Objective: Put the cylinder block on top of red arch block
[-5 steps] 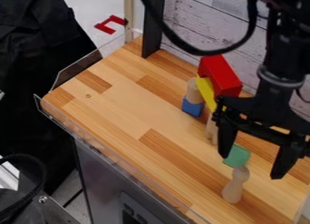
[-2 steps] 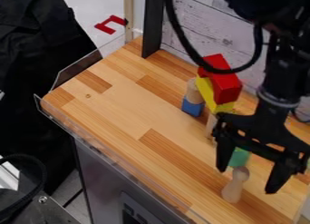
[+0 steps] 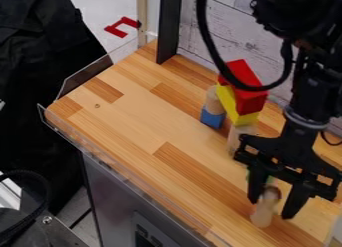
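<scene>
The gripper (image 3: 271, 209) is hanging over the bench's (image 3: 133, 116) lower right corner, its fingers standing apart around the wooden peg (image 3: 262, 217). Whether they are touching it, I cannot tell. Beyond, the red arch (image 3: 252, 102) is sitting on a yellow block (image 3: 244, 119).

Gripper (image 3: 271, 209) at rt of view, low over wood tabletop (image 3: 133, 126), fingers apart w/ wooden peg (image 3: 263, 214) btwn; red blk (image 3: 251, 102) atop yellow blk (image 3: 227, 98); wood cyl (image 3: 213, 99) atop blue blk (image 3: 212, 119), just beside yellow.
</scene>
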